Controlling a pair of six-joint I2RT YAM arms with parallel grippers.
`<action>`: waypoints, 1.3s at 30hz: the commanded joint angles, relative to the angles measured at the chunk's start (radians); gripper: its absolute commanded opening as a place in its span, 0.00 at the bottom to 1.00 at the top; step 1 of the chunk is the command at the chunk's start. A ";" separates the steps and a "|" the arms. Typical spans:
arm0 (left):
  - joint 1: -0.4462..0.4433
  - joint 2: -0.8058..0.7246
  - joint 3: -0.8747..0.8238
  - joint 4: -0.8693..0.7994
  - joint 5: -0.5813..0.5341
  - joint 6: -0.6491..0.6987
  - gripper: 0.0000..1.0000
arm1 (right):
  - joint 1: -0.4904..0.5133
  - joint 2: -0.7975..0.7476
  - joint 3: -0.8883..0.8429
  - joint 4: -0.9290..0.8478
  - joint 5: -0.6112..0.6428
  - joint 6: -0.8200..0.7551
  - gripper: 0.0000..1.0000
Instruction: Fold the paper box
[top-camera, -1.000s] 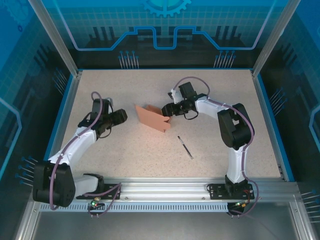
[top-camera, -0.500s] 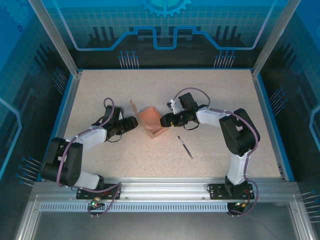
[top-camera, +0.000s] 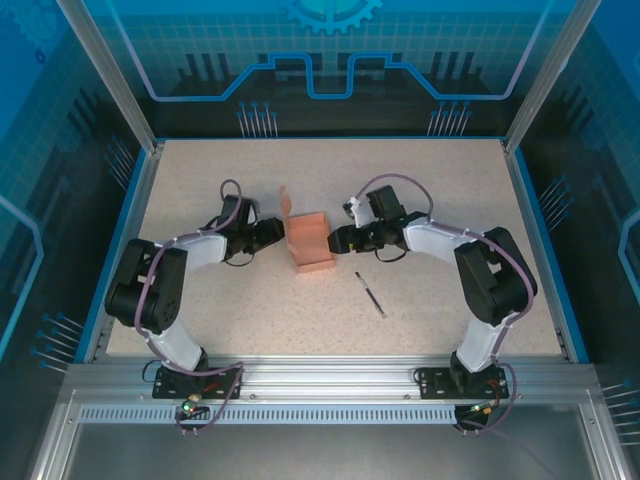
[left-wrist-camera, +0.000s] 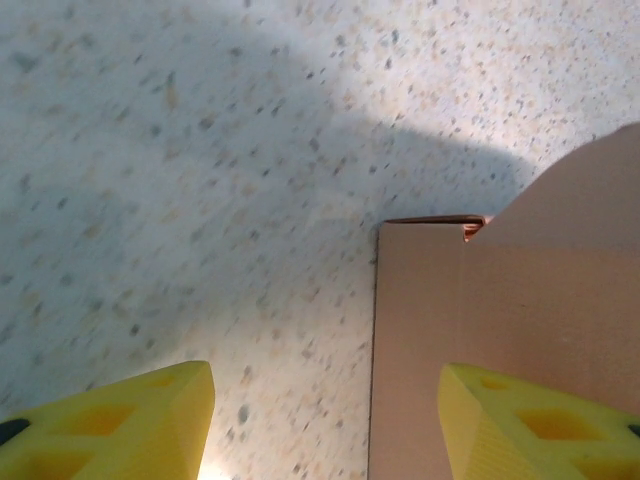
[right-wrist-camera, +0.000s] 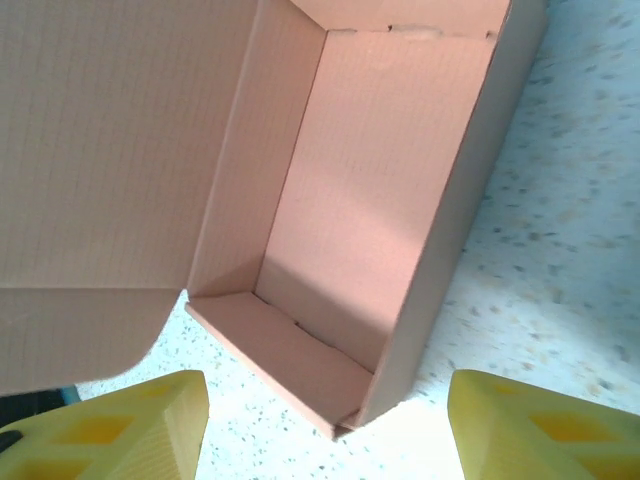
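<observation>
The paper box (top-camera: 311, 246) is salmon-pink cardboard, standing as an open rectangular tray at mid-table with one flap (top-camera: 284, 204) raised at its far left. My left gripper (top-camera: 280, 234) sits low against the box's left side and is open. In the left wrist view a box wall (left-wrist-camera: 500, 330) fills the right half, its edge between my fingers (left-wrist-camera: 325, 430). My right gripper (top-camera: 333, 240) is open at the box's right side. The right wrist view looks into the box's hollow (right-wrist-camera: 380, 200), and the corner of the box lies between the fingertips (right-wrist-camera: 325, 430).
A thin dark pen-like stick (top-camera: 370, 294) lies on the speckled tabletop (top-camera: 250, 320), right of and nearer than the box. Blue rails (top-camera: 128, 235) border the table at left and right.
The left arm swung in from the left until its gripper reached the box. The box turned, and its lid swung up from over the tray to the left. The right gripper came nearer with it.
</observation>
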 joint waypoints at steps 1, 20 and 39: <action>-0.018 0.065 0.092 -0.016 0.046 0.035 0.62 | -0.021 -0.067 -0.017 -0.069 0.093 -0.069 0.65; -0.006 0.150 0.454 -0.225 0.031 0.162 0.65 | -0.047 0.032 0.217 -0.217 0.430 -0.616 0.55; 0.010 -0.057 0.285 -0.206 -0.028 0.192 0.65 | -0.045 0.274 0.463 -0.415 0.309 -0.753 0.22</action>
